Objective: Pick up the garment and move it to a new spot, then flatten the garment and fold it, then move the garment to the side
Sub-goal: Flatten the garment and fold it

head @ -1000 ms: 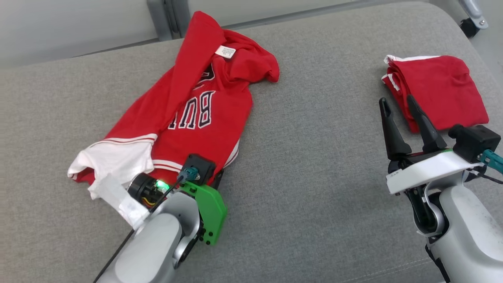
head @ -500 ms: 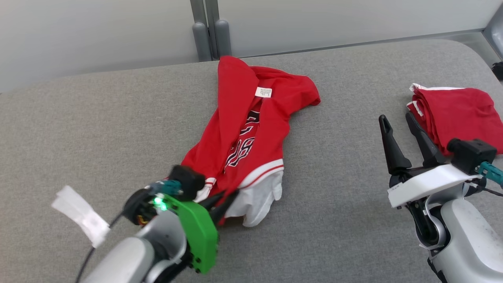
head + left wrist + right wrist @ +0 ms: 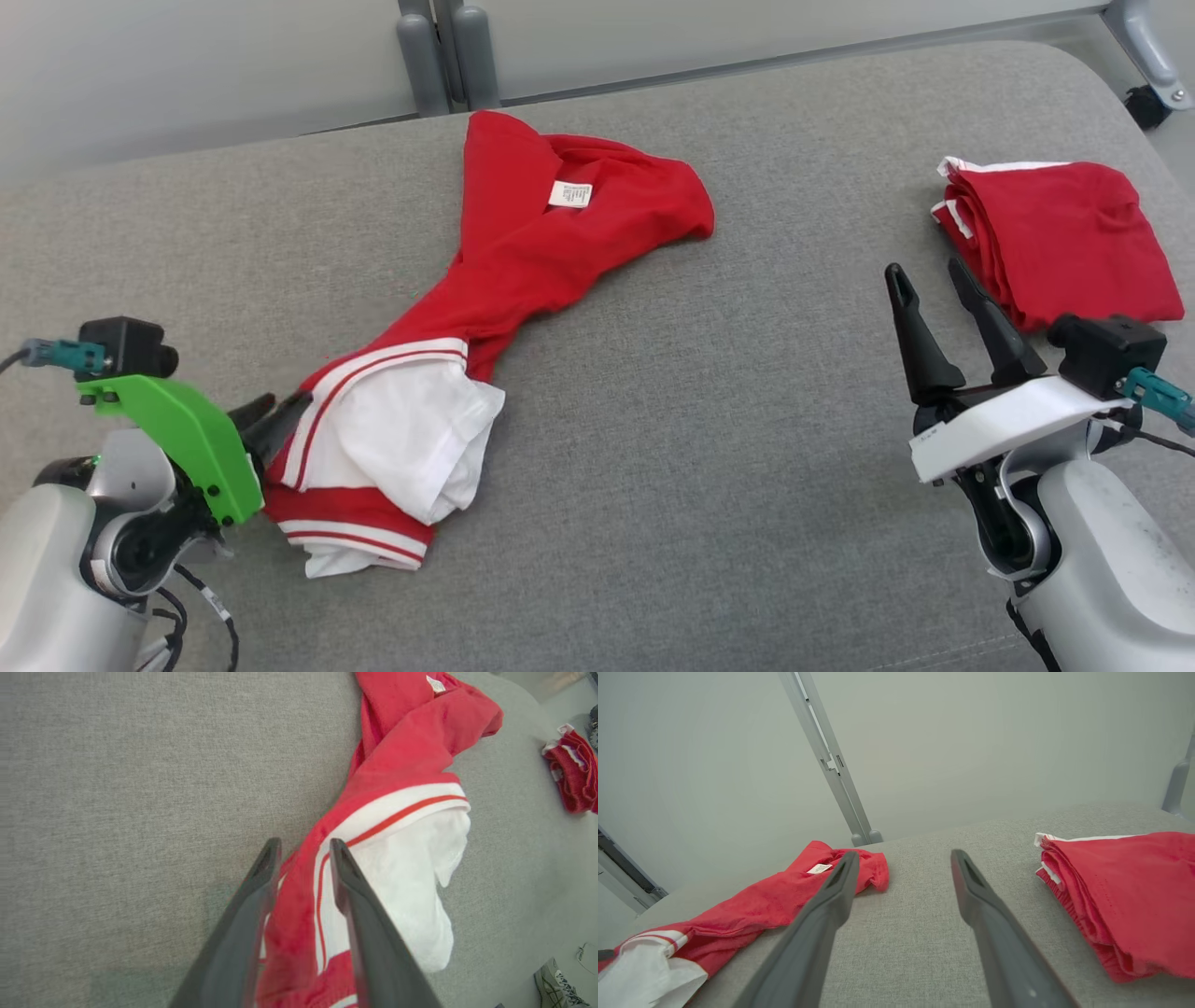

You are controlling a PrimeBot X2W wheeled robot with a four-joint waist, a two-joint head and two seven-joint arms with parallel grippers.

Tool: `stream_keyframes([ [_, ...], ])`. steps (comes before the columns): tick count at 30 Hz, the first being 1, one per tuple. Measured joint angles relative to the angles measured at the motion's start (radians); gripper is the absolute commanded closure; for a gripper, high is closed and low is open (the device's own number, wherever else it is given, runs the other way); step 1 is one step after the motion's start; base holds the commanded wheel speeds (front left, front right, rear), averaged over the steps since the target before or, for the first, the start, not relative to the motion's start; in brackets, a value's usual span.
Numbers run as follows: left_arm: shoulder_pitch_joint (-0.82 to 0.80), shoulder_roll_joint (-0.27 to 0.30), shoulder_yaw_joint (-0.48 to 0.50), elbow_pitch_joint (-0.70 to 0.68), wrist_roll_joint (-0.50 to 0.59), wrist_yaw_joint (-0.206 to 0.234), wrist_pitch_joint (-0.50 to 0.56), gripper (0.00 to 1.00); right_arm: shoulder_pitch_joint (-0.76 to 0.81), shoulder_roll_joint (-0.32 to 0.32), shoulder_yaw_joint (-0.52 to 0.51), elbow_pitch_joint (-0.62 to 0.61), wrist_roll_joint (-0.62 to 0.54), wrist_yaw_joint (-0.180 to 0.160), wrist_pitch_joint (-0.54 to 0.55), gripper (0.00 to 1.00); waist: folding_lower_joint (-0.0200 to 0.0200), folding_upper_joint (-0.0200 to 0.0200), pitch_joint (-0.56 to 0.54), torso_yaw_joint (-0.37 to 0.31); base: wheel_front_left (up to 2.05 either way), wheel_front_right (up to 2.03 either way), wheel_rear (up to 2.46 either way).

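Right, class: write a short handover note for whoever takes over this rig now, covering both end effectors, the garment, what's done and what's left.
Left end effector: fingers parted, with the striped hem of the red-and-white jersey garment lying between them, seemingly not pinched.
Right end effector: open, empty, above the grey fabric cushion, near a folded red cloth pile.
Garment: twisted and bunched on the cushion, white label facing up.
Done: garment set down.
Left: flatten, fold, move aside.

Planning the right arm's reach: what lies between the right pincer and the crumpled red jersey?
Bare grey cushion, nothing on it, from the right pincer to the crumpled jersey, as the head view shows.
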Motion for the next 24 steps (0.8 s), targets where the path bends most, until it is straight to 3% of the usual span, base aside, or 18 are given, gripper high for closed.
stream_keyframes([
  [4,-0.032,0.02,-0.007,0.023,0.057,-0.006,-0.094,0.0,0.0,-0.001,-0.001,0.009,0.0,0.0,-0.004,0.0,0.0,0.0,0.008,-0.012,0.0,0.0,0.0],
  [8,-0.033,0.039,-0.03,-0.049,0.169,-0.005,-0.232,0.0,0.005,0.007,-0.003,0.01,0.003,0.0,-0.013,0.0,0.0,0.0,-0.002,-0.007,0.0,0.0,0.0],
  [13,0.072,-0.028,-0.077,-0.196,0.255,0.072,-0.358,0.0,0.036,0.021,-0.006,0.015,0.011,0.0,-0.022,0.0,0.0,0.0,-0.016,0.009,0.0,0.0,0.0],
  [17,0.193,-0.106,-0.123,-0.264,0.244,0.144,-0.35,0.0,0.045,0.018,-0.013,0.014,0.013,0.0,-0.026,0.0,0.0,0.0,-0.013,0.025,0.0,0.0,0.0],
  [24,0.253,-0.128,-0.13,-0.267,0.169,0.147,-0.306,0.0,0.044,0.006,-0.016,0.011,0.006,0.0,-0.021,0.0,0.0,0.0,0.003,0.04,0.0,0.0,0.0],
])
